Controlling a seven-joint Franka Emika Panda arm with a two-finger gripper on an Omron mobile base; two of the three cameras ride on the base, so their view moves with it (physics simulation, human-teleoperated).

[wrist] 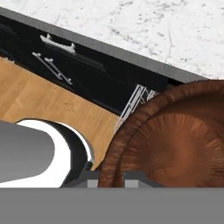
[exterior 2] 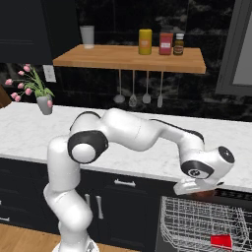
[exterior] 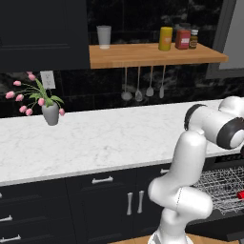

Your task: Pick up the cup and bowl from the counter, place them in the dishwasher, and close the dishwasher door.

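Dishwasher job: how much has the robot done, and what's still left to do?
Done, it seems: a small red cup-like thing already lies in the grey wire rack of the black dishwasher. In hand: the gripper is shut on the brown wooden bowl, held at the edge of the white marble counter above the rack. Left: set the bowl down, let go, and close the dishwasher door.
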